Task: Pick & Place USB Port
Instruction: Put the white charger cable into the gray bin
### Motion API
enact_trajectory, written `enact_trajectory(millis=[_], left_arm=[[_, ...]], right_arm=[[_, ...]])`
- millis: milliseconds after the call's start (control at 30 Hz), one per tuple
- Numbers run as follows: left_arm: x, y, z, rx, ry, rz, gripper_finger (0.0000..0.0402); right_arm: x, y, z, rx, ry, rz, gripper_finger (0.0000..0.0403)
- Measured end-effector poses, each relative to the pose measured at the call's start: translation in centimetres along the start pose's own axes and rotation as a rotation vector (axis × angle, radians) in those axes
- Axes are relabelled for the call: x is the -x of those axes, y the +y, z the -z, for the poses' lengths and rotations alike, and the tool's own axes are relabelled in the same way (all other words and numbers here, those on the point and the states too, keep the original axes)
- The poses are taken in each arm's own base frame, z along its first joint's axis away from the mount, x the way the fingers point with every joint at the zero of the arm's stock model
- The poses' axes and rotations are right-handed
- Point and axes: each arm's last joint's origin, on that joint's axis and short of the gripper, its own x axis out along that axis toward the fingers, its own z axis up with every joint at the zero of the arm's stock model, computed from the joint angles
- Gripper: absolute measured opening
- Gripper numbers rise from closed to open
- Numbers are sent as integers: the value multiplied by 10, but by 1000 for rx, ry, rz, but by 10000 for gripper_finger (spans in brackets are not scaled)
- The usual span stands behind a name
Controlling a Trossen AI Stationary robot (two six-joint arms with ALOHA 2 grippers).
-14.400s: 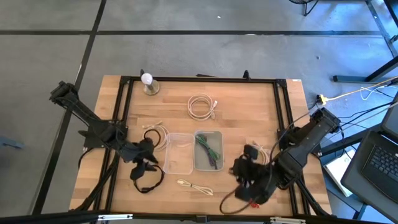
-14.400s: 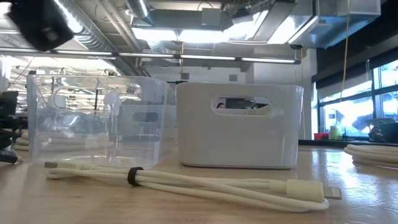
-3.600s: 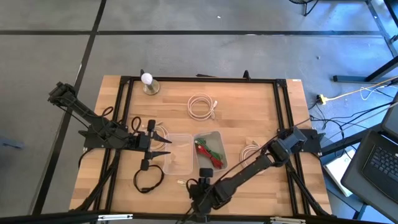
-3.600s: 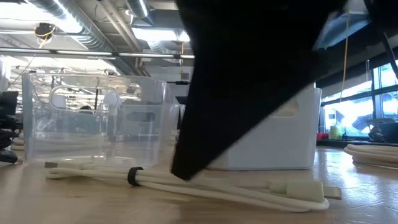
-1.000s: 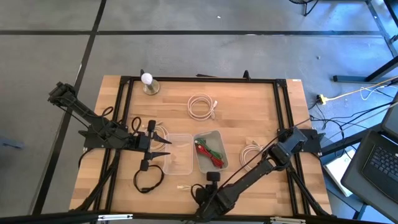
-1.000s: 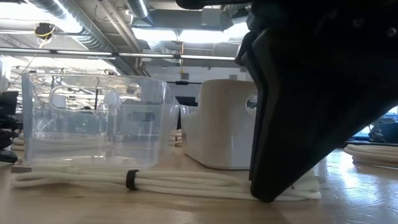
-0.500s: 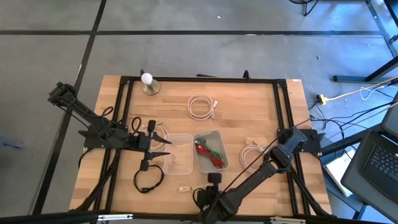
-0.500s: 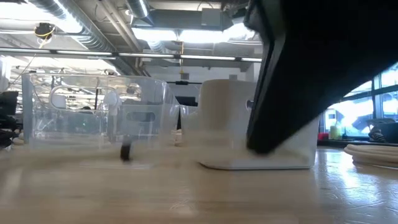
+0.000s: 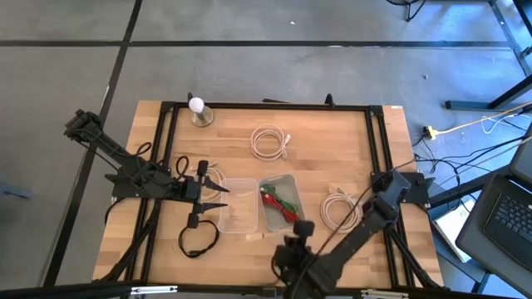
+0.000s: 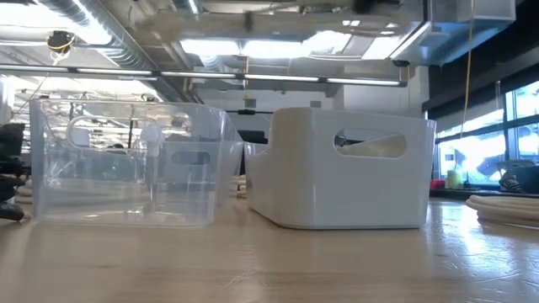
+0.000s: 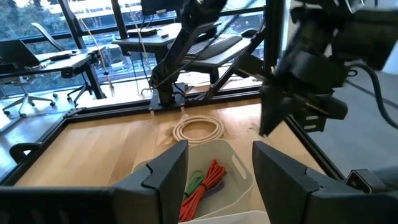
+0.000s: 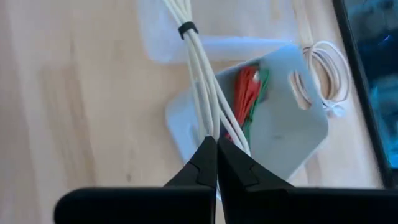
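Note:
My right gripper (image 12: 216,144) is shut on a bundle of white USB cable (image 12: 198,81) tied with a black band (image 12: 188,28). In the high view it (image 9: 284,242) hovers by the near edge, in front of the two bins, and the cable's free end (image 9: 252,235) shows left of it. The white bin (image 9: 281,203) holds red and green cables (image 12: 247,93). The clear bin (image 9: 237,205) stands on its left. My left gripper (image 9: 218,196) waits open at the clear bin's left side, seen also in its wrist view (image 11: 217,180). The low view shows the bins. My right gripper pinches the white cable bundle between its two fingers at one end (image 12: 209,129), coming from above and slanting down. The strands run on from the fingertips along the fingers' line. The bundle is lifted clear of the table and hangs over the bins' near sides.
A coiled white cable (image 9: 268,141) lies toward the far edge, another coil (image 9: 337,208) right of the white bin. A black cable (image 9: 198,237) lies near the left arm, with a white one (image 9: 208,178) beside it. A small bulb-topped stand (image 9: 198,110) sits at the far left corner.
My right gripper has risen out of the low view and shifted a little toward the table's right and the bins. The white cable bundle, lying on the table in front of the bins a second ago, has been lifted clear with it.

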Motion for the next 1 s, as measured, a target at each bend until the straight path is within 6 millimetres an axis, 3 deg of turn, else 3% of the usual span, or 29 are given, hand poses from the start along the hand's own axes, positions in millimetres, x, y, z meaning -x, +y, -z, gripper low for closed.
enact_trajectory(millis=[333,533,700,1000], left_arm=[[0,0,0,29,3,0,173],[0,-2,2,37,15,50,173],[0,-2,9,79,88,61,173],[7,-9,21,144,196,45,173]], right_arm=[[-37,-89,-60,-329,192,-97,0],[-65,-137,-77,-515,325,-141,0],[-78,-149,-80,-563,352,-126,0],[-99,-138,-59,-507,425,-26,0]])
